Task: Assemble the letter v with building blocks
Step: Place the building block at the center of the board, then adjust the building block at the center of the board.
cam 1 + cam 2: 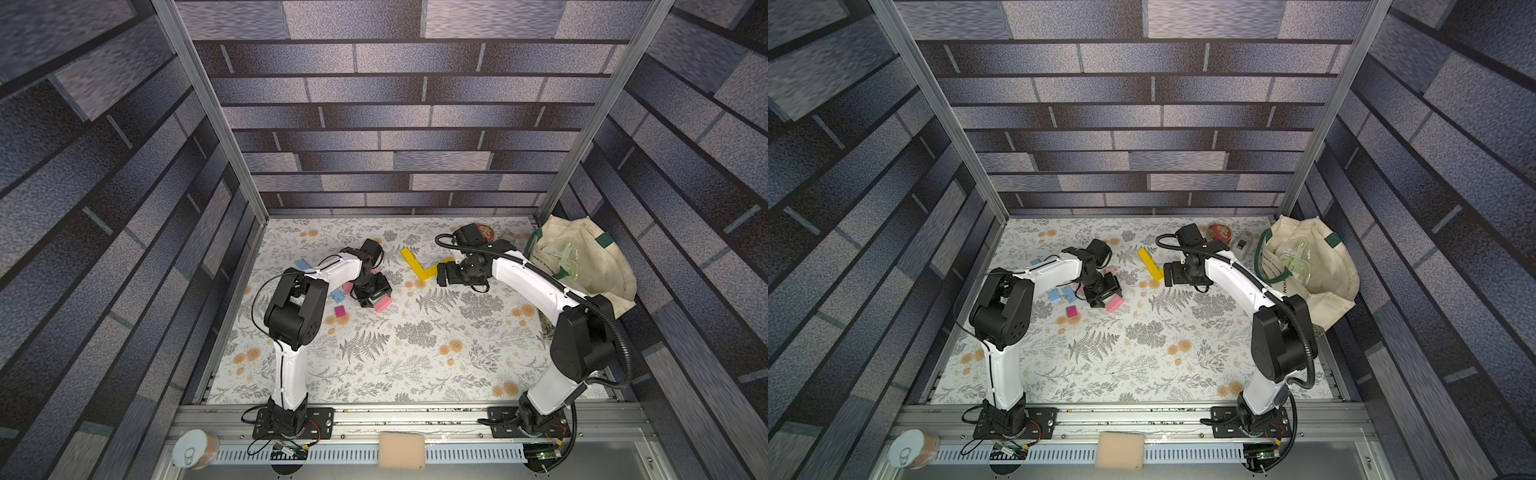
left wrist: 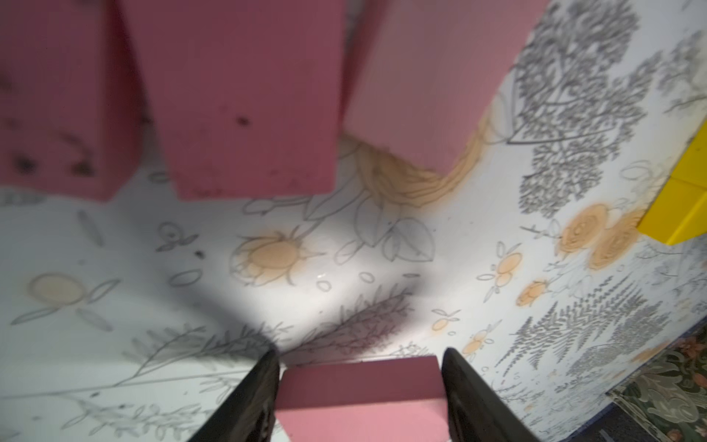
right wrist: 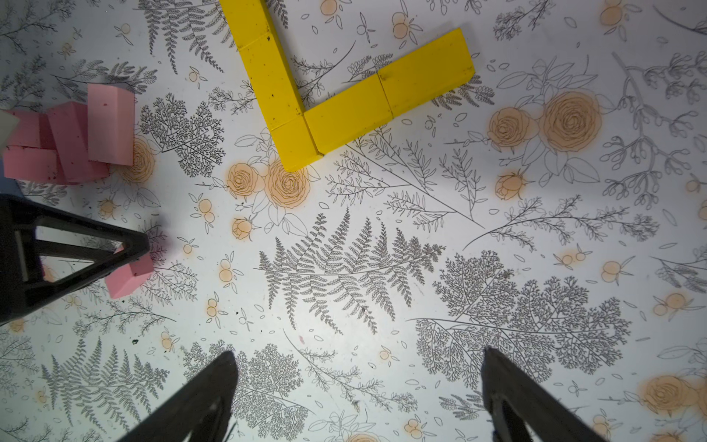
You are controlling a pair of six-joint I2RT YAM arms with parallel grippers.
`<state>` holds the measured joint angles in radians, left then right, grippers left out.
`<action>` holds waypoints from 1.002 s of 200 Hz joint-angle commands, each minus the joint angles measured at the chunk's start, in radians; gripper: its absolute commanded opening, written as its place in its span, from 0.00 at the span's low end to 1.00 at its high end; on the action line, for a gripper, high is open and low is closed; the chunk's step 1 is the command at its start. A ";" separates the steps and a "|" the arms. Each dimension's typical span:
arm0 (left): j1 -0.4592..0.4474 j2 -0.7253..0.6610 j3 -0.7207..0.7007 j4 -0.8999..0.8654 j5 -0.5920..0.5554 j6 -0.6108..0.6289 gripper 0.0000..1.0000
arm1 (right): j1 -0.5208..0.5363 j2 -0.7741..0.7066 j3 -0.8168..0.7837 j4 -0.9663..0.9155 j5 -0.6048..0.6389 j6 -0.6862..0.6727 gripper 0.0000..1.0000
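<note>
We release one pink block (image 2: 359,398).
Our left gripper (image 2: 360,352) opens around it; our right gripper (image 3: 359,352) is spread wide, empty, yellow blocks (image 1: 415,264) at its twelve o'clock.

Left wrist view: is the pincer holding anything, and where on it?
A light pink block sits between the fingers of the left pincer, flanked on opposite sides; whether it's clamped cannot be told.

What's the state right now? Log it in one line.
left gripper: jaws around light pink block, grip unclear | right gripper: open, empty | yellow blocks: laid in a V-like angle
</note>
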<state>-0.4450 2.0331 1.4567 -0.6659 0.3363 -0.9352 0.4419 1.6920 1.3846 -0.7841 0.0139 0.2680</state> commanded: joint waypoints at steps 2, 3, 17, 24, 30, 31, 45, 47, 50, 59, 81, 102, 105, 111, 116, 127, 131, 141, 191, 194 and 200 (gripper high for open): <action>-0.034 0.094 0.071 0.080 -0.021 -0.187 0.78 | -0.005 -0.032 0.016 -0.033 0.009 0.012 1.00; -0.034 0.095 0.075 0.081 -0.021 -0.190 0.78 | -0.005 -0.033 0.017 -0.035 0.012 0.014 1.00; -0.044 0.109 0.116 0.072 -0.034 -0.215 0.80 | -0.006 -0.040 0.017 -0.046 0.047 0.054 1.00; -0.042 0.108 0.129 0.062 -0.042 -0.221 0.84 | -0.006 -0.042 0.012 -0.048 0.053 0.073 1.00; -0.037 0.096 0.134 0.059 -0.050 -0.218 0.85 | -0.003 -0.046 0.008 -0.048 0.063 0.087 1.00; -0.035 0.092 0.133 0.060 -0.051 -0.217 0.85 | -0.003 -0.046 0.007 -0.048 0.066 0.091 1.00; -0.005 0.035 0.126 0.059 -0.064 -0.192 0.86 | -0.002 -0.050 -0.007 -0.055 0.092 0.157 1.00; 0.001 0.019 0.123 0.059 -0.063 -0.187 0.86 | -0.001 -0.051 -0.012 -0.051 0.090 0.167 1.00; 0.013 -0.001 0.120 0.056 -0.062 -0.179 0.87 | 0.000 -0.053 -0.018 -0.044 0.087 0.180 1.00; 0.055 -0.066 0.112 0.042 -0.067 -0.145 0.90 | 0.011 -0.062 -0.041 -0.025 0.088 0.241 1.00; 0.177 -0.248 0.066 0.028 -0.041 -0.029 1.00 | 0.084 -0.035 -0.033 -0.009 0.122 0.340 1.00; 0.298 -0.377 -0.023 0.035 0.090 0.058 1.00 | 0.176 0.053 0.043 -0.012 0.141 0.427 1.00; 0.313 -0.393 -0.043 0.037 0.104 0.066 1.00 | 0.192 0.073 0.060 -0.011 0.141 0.448 1.00; 0.335 -0.429 -0.088 0.053 0.129 0.080 1.00 | 0.210 0.101 0.082 -0.012 0.142 0.480 1.00; 0.352 -0.460 -0.131 0.071 0.148 0.089 1.00 | 0.229 0.125 0.103 -0.012 0.146 0.514 0.98; 0.379 -0.515 -0.223 0.110 0.177 0.097 1.00 | 0.270 0.185 0.149 -0.005 0.149 0.578 0.96; 0.385 -0.534 -0.255 0.125 0.186 0.097 1.00 | 0.281 0.203 0.169 -0.005 0.144 0.600 0.96; 0.396 -0.569 -0.332 0.167 0.214 0.091 1.00 | 0.315 0.268 0.229 -0.009 0.139 0.646 0.95; 0.427 -0.675 -0.534 0.288 0.334 0.102 1.00 | 0.375 0.505 0.441 -0.079 0.147 0.832 0.88; 0.430 -0.682 -0.537 0.282 0.333 0.112 1.00 | 0.376 0.510 0.446 -0.082 0.146 0.841 0.88; 0.438 -0.690 -0.543 0.272 0.333 0.126 1.00 | 0.376 0.527 0.458 -0.096 0.144 0.869 0.84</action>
<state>-0.0303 1.4132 0.9329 -0.4404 0.6018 -0.8780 0.8230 2.1769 1.7805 -0.7956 0.1383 0.9894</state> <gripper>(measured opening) 0.995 0.877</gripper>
